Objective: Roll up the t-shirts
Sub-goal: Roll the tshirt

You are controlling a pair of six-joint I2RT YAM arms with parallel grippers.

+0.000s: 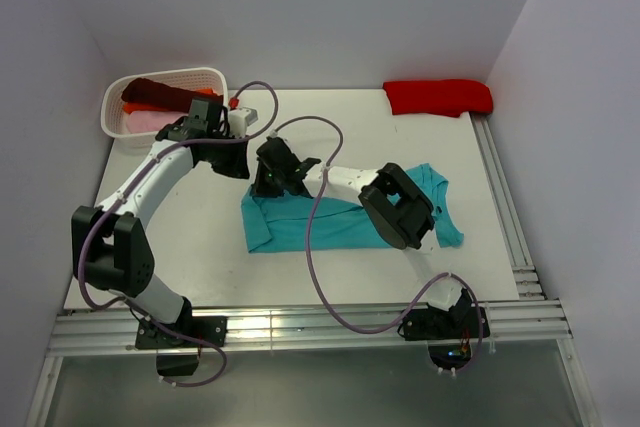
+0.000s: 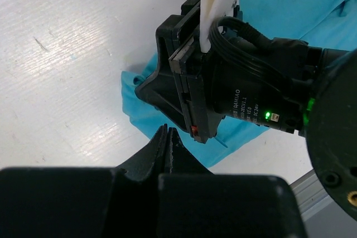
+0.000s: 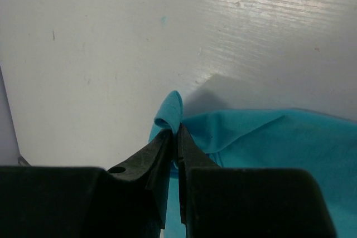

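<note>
While the right gripper [image 3: 174,132] clamps the teal t-shirt [image 3: 268,143] by its far-left corner, mid-table [image 1: 210,247], the left gripper [image 2: 169,133] hovers just beside, fingers together, empty.

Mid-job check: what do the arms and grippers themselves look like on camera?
Both arms have white links and chunky black joint housings: left arm, right arm. A lavender cable loops along each. The left gripper and right gripper have black, tapered fingers. The right arm's wrist housing carries white lettering and a lit green light.
</note>
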